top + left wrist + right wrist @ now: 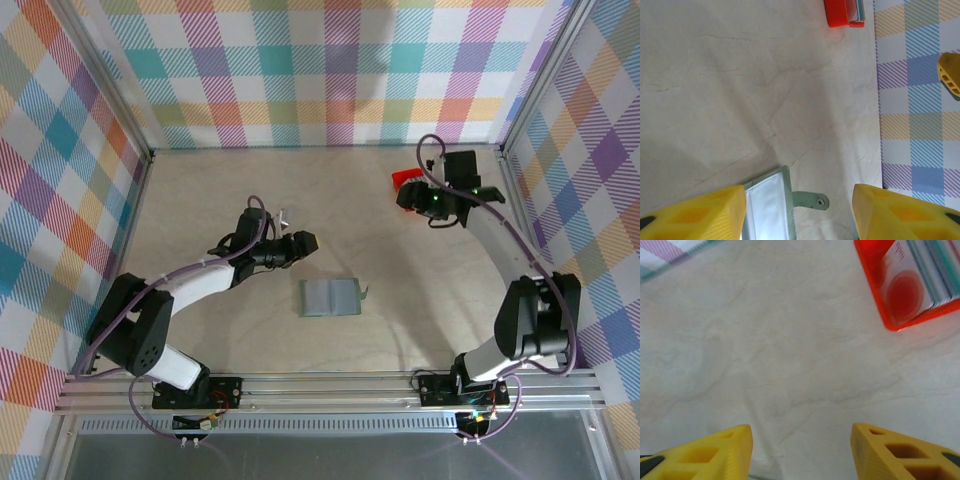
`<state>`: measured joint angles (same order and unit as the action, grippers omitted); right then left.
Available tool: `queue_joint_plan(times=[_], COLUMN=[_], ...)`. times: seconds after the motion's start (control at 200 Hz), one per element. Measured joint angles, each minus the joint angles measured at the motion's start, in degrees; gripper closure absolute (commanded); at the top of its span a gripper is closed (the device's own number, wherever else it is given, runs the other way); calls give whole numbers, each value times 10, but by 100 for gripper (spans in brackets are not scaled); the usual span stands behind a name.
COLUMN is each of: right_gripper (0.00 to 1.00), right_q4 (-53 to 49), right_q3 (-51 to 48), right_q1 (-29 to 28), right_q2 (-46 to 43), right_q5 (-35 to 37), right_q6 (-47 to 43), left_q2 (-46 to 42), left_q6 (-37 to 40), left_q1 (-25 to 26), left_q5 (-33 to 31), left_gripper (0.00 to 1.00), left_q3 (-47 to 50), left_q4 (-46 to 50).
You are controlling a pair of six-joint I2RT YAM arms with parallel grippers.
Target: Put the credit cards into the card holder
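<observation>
The left arm bends inward over the table, and the left gripper hangs just beside the card holder, which lies open mid-table. Its jaws are spread and empty. The right arm arcs far right. The right gripper is also parted and empty, near the red box holding the credit cards.

Top camera looks down; close left wrist shares card holder

Bare table spreads between three checked walls. The open card holder lies flat at the centre, free surface all round it. A small red box holding upright credit cards stands at the far right, just beside the right gripper. Both it and the left gripper have jaws apart, nothing between them.
</observation>
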<state>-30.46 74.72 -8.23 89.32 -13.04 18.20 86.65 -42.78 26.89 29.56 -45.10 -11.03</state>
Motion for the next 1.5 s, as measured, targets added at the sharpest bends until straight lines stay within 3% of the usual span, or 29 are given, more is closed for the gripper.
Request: queue_joint_plan(times=[0.405, 0.55, 0.64, 0.895, 1.145, 1.5], right_gripper=[47, 47, 46, 42, 39, 40], right_q4=[-146, -168, -179, -200, -218, -217], right_q3=[232, 293, 333, 439, 499, 521], right_q1=[0, 0, 0, 0, 0, -4], right_q2=[221, 282, 316, 413, 478, 499], right_q5=[102, 131, 156, 220, 258, 306], right_q6=[-147, -181, -200, -248, -278, -310], left_q2=[94, 106, 113, 120, 120, 120], left_q6=[-42, -45, -46, -34, -28, -28], left_q1=[-5, -9, -9, -9, -10, -10], left_q5=[37, 41, 41, 40, 38, 39], left_gripper=[25, 23, 14, 5, 5, 6], left_q3=[-71, -85, -91, -106, -107, -107], left_q4=[-27, -27, -27, -20, -9, -9])
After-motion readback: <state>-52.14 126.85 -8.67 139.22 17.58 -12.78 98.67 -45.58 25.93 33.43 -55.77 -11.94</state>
